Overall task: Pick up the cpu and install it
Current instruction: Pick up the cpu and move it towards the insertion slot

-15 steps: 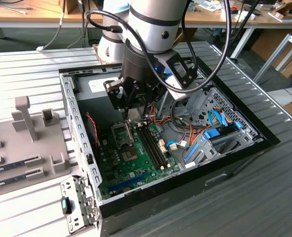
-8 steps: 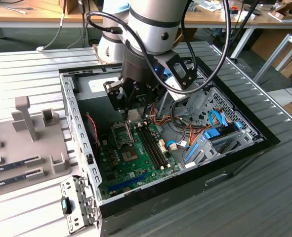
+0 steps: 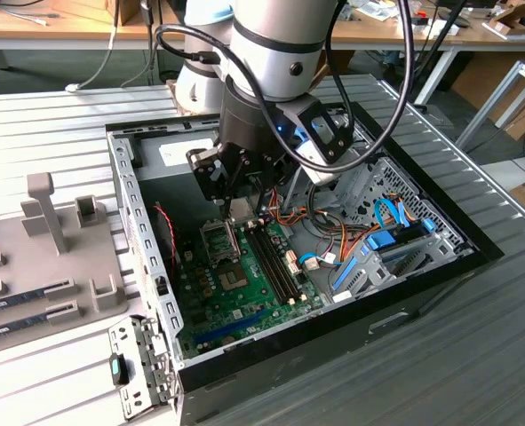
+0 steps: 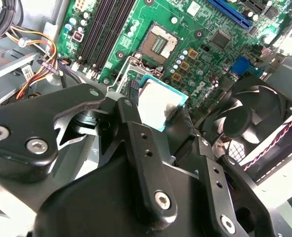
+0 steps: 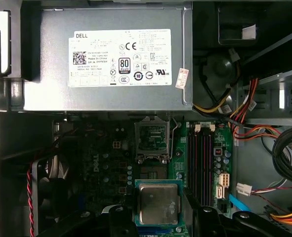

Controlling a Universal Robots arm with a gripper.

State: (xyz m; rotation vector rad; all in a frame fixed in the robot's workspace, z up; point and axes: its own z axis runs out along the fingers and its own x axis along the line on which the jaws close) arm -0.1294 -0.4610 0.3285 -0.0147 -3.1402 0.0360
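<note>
The cpu (image 5: 158, 200), a small square chip with a silver-grey top and a green edge, is held between my black fingers (image 5: 201, 219). My gripper (image 5: 158, 213) is shut on it, gripping two opposite sides. In the second wrist view the cpu (image 4: 156, 101) hangs tilted above the green motherboard (image 4: 205, 34), a short way from the open socket (image 4: 160, 44). The first wrist view shows the socket's raised metal frame (image 5: 152, 136) just beyond the chip. In the exterior view my gripper (image 3: 241, 206) hovers low inside the open computer case (image 3: 129, 191), right over the socket (image 3: 219, 240).
A grey power supply (image 5: 106, 59) fills the case's far end. Black memory slots (image 5: 201, 158) run beside the socket, and a black fan (image 4: 249, 118) sits on its other side. Bundled coloured cables (image 3: 311, 217) and blue drive brackets (image 3: 382, 244) crowd the exterior view's right. Grey holders (image 3: 44, 209) stand outside.
</note>
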